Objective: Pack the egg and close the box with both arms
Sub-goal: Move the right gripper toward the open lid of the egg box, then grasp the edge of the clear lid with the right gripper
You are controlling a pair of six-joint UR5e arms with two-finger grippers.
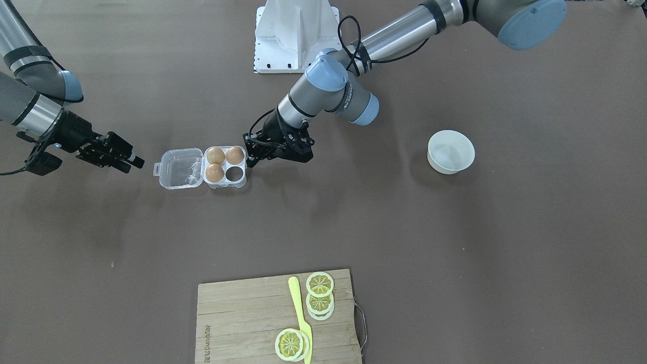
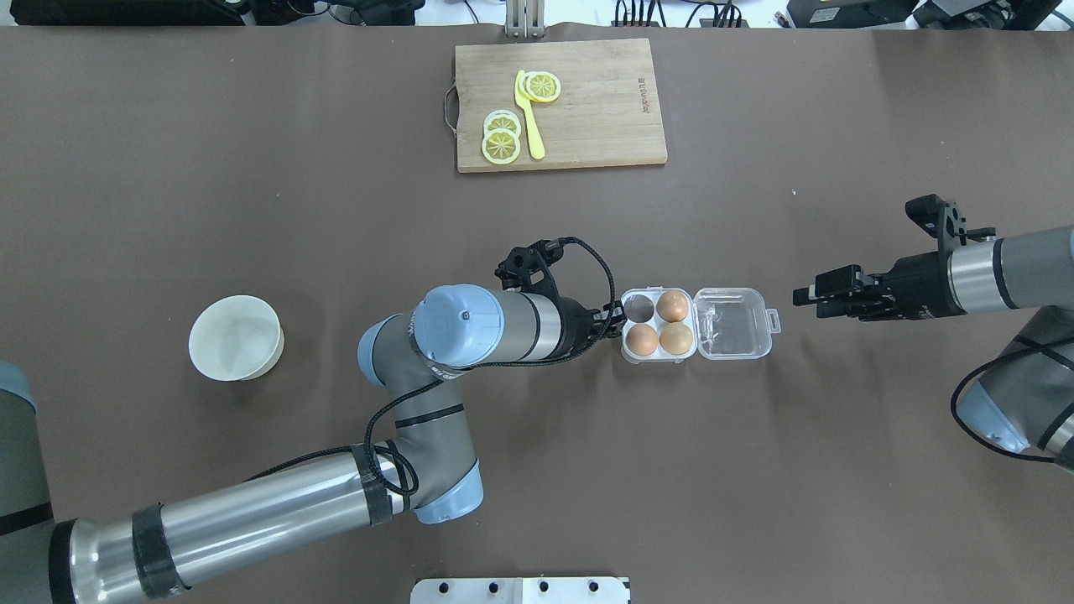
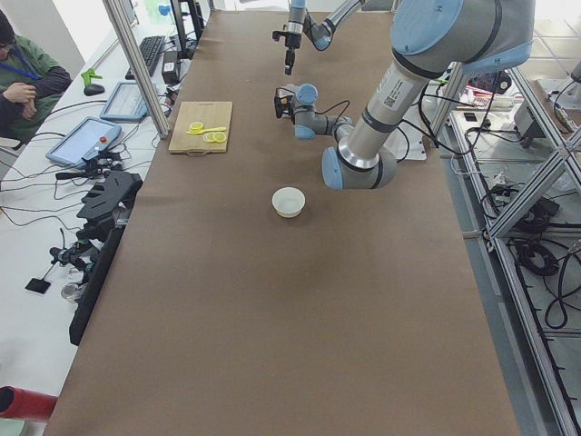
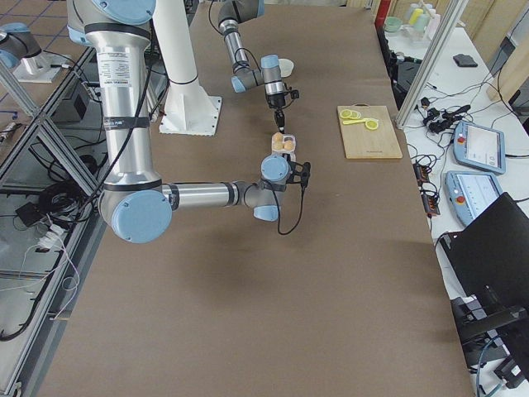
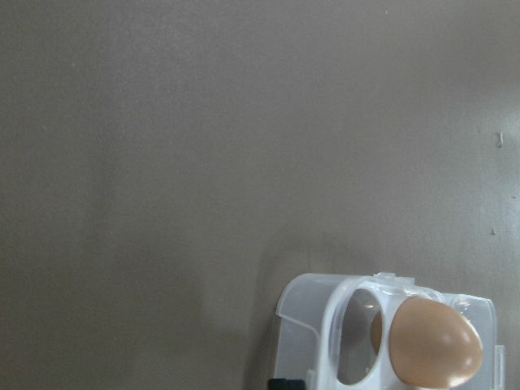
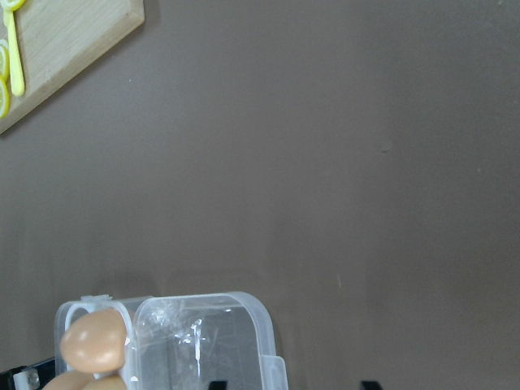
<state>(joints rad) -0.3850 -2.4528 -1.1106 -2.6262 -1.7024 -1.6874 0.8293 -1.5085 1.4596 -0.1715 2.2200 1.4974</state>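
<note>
The clear box [image 1: 226,183] lies open on the table, its lid [image 1: 178,169] flat on the side toward my right arm. Three brown eggs [image 1: 216,155] fill three cells; the fourth cell [image 1: 234,173] is empty. My left gripper [image 1: 250,159] sits low at the tray's outer edge [image 2: 619,323]. Only one dark tip shows in its wrist view [image 5: 280,383], so it looks shut; I cannot tell whether it touches the box. My right gripper [image 1: 136,163] is open and empty, a short gap from the lid's latch tab [image 2: 801,298]. Its wrist view shows the lid [image 6: 199,341] and three eggs [image 6: 93,341].
An empty white bowl [image 1: 445,166] stands on my left side. A wooden cutting board [image 1: 242,313] with lemon slices [image 1: 319,284] and a yellow knife [image 1: 299,313] lies at the far edge. The white pedestal [image 1: 295,35] stands at the near edge.
</note>
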